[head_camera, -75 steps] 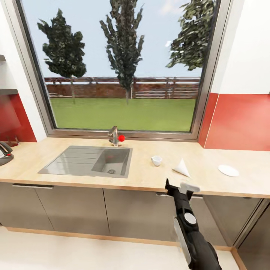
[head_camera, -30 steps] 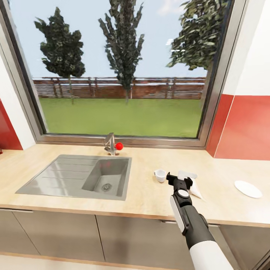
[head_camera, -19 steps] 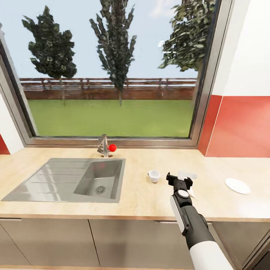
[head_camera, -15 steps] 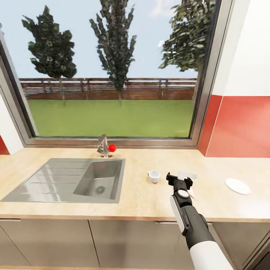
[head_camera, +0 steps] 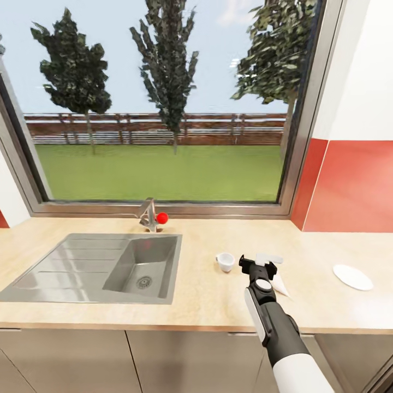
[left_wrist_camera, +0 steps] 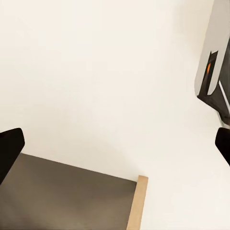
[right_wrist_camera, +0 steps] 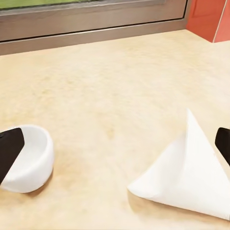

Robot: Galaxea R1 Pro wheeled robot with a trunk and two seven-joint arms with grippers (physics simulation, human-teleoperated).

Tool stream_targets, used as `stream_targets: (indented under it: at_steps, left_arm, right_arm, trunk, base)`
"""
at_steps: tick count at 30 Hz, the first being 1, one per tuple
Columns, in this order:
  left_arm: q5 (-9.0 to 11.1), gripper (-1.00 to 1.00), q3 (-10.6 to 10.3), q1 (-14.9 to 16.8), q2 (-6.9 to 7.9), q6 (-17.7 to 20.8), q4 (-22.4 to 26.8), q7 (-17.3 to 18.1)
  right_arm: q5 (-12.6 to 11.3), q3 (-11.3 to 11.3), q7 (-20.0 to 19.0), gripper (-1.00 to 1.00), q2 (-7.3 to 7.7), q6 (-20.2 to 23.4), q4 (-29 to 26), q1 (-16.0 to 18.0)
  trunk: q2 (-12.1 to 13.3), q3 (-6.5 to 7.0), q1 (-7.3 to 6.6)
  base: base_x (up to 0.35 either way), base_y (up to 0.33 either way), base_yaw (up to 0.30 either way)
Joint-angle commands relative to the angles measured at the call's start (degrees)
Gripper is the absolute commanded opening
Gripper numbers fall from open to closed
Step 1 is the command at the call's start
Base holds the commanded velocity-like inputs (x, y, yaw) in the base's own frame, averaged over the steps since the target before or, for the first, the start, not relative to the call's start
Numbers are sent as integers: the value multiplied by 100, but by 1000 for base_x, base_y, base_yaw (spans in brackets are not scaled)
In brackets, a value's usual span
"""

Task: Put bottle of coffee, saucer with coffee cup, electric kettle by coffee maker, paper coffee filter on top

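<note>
On the light wood kitchen countertop [head_camera: 207, 297] stands the small white coffee cup [head_camera: 225, 261] [right_wrist_camera: 28, 158], to the right of the sink. A white folded paper coffee filter [head_camera: 281, 285] [right_wrist_camera: 191, 167] lies just right of it, partly behind my right gripper [head_camera: 257, 265] [right_wrist_camera: 115, 148]. That gripper hovers low over the counter between cup and filter, open, with nothing between its black fingertips [right_wrist_camera: 8, 151]. The flat white saucer [head_camera: 352, 277] lies farther right. My left gripper [left_wrist_camera: 115, 148] is open and holds nothing.
A steel sink [head_camera: 109, 267] with a faucet [head_camera: 148, 214] and red knob sits left of the cup. A big window runs behind the counter, with red backsplash [head_camera: 349, 185] at the right. The left wrist view faces a pale surface and a grey panel [left_wrist_camera: 67, 196].
The head camera has come closer and shifted. My right arm has reached from in front of the counter edge to over the worktop, between cup and filter. Cup, filter and saucer stay put.
</note>
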State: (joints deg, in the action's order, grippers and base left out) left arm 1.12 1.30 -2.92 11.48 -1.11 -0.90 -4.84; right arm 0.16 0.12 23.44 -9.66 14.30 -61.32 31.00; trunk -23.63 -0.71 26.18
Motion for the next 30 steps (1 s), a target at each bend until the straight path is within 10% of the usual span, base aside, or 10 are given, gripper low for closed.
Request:
stream_targets:
  at_steps: [1,30]
  left_arm:
    - [11,100,11,2,-2,-12,-5,-8]
    - [17,100,20,2,-14,-12,-7,-8]
  right_arm:
    - [2,0,20,100,-1,38,-2,2]
    - [19,-5,20,100,34,31,223,-1]
  trunk:
    - [-8,-7,4]
    - [-8,-7,4]
  base:
    - [67,0,0]
    - [77,-54,-38]
